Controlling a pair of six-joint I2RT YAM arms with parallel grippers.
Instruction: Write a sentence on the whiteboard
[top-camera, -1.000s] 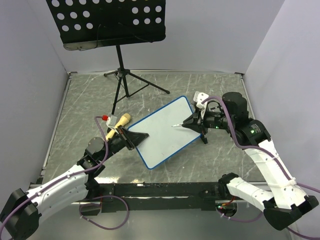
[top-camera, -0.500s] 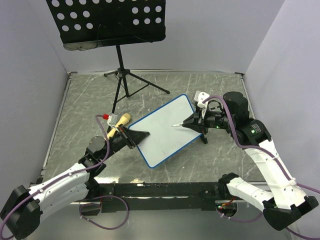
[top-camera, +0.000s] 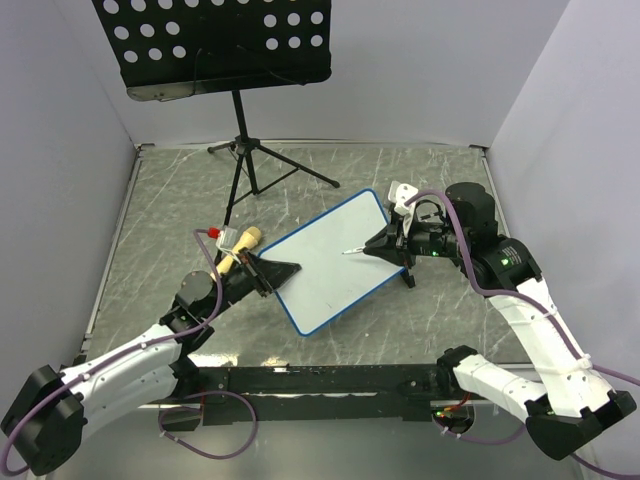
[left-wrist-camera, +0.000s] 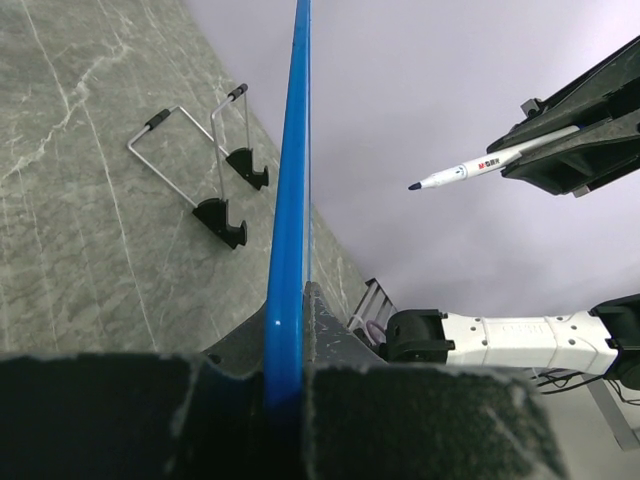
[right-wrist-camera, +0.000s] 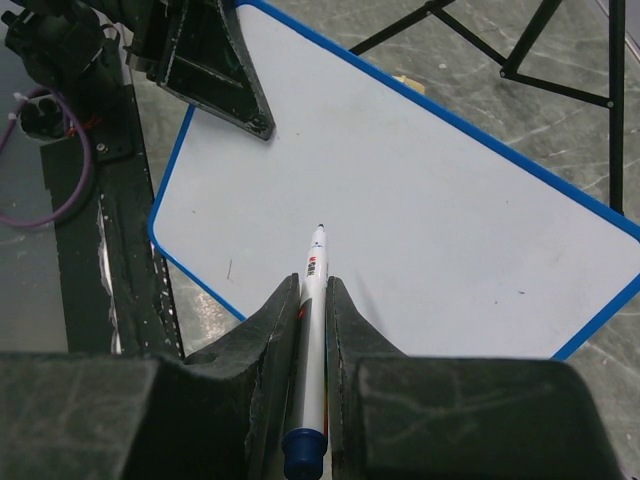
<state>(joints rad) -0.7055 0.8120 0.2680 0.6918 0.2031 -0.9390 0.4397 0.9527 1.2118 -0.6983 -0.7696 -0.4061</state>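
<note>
The whiteboard (top-camera: 325, 268), white with a thin blue frame, is held slanted above the middle of the table. Its face (right-wrist-camera: 430, 190) is bare, and no sentence shows on it. My left gripper (top-camera: 278, 272) is shut on the board's left edge, and the blue frame (left-wrist-camera: 288, 200) runs between its jaws (left-wrist-camera: 290, 372). My right gripper (top-camera: 385, 246) is shut on a white marker (right-wrist-camera: 315, 285) with a blue end. The marker (left-wrist-camera: 478, 166) points at the board's face, with its tip held off the surface near the middle.
A black perforated music stand (top-camera: 215, 45) rises at the back on a tripod (top-camera: 250, 165). A wooden-handled item lies beside my left gripper. Wire legs with black feet (left-wrist-camera: 215, 190) rest on the grey marbled table (top-camera: 160, 210). Walls close three sides.
The left arm has shifted slightly forward and right with the board's edge still in its grip. The right gripper and marker have stayed nearly still.
</note>
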